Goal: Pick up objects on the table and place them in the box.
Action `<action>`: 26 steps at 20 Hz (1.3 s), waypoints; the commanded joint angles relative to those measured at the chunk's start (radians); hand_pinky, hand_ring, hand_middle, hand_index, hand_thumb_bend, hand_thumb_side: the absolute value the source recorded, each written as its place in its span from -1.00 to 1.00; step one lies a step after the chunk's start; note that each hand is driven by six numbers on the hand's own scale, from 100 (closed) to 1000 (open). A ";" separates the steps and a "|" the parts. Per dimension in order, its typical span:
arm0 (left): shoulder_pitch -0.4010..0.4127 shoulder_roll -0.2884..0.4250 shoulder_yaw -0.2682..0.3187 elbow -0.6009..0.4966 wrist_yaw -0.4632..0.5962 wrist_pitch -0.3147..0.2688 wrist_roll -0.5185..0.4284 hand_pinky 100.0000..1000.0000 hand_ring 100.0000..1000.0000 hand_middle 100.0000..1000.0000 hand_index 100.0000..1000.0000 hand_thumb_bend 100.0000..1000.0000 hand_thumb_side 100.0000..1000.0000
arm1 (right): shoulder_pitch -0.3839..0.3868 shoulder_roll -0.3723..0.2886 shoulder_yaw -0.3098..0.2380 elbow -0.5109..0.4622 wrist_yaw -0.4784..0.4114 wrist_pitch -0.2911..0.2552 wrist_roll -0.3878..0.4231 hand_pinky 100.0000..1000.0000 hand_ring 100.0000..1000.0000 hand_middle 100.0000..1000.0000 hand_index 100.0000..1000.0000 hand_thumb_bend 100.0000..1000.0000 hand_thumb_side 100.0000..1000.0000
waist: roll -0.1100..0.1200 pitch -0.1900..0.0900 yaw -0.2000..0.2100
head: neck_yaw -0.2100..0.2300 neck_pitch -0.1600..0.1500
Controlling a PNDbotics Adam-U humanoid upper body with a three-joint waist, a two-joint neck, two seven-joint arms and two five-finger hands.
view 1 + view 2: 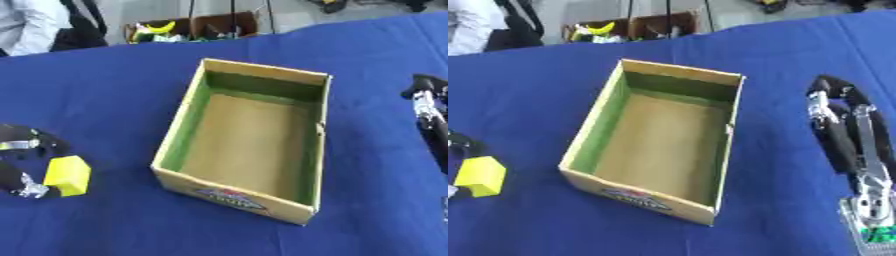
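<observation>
Yellow block (67, 175) sits at the near left of the blue surface (114, 90), at the open fingers of the left hand (22, 165), which reaches in low from the left edge. Just right of it stands the open box (248, 140). Right hand (846, 135) rests at the right, fingers curled, pointing far.

The left hand (22, 165) is cut off by the left edge, its fingers partly hidden behind the yellow block (68, 176). The label (229, 198) on the box (179, 127) is too blurred to read.
</observation>
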 commanded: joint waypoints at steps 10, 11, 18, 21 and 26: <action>-0.021 -0.011 -0.027 0.038 -0.027 -0.039 -0.015 0.25 0.52 0.55 0.88 0.17 0.27 | -0.007 -0.020 -0.004 -0.010 -0.006 0.001 0.001 0.75 1.00 0.25 0.69 -1.00 0.68 | 0.001 -0.009 -0.004 | 0.004 -0.009; -0.022 -0.012 -0.029 0.040 -0.024 -0.041 -0.015 0.24 0.51 0.54 0.87 0.17 0.27 | -0.007 -0.020 -0.004 -0.010 -0.006 0.001 0.001 0.75 1.00 0.25 0.69 -1.00 0.68 | 0.001 -0.009 -0.004 | 0.004 -0.008; -0.030 -0.020 -0.043 0.066 -0.024 -0.052 -0.015 0.21 0.47 0.49 0.82 0.10 0.26 | -0.005 -0.020 -0.004 -0.009 -0.007 0.002 0.003 0.75 1.00 0.25 0.69 -1.00 0.68 | 0.004 -0.008 -0.009 | 0.004 -0.011; -0.033 -0.025 -0.042 0.071 -0.024 -0.055 -0.015 0.14 0.41 0.45 0.77 -0.08 0.27 | -0.004 -0.021 -0.005 -0.009 -0.008 0.002 0.003 0.75 1.00 0.24 0.69 -1.00 0.67 | 0.005 -0.007 -0.009 | 0.003 -0.011; -0.037 -0.029 -0.031 0.057 -0.033 -0.040 0.002 -0.08 0.23 0.31 0.59 -0.30 0.20 | -0.002 -0.020 -0.006 -0.009 -0.008 0.002 0.003 0.76 1.00 0.24 0.69 -1.00 0.68 | 0.005 -0.007 -0.007 | 0.001 -0.013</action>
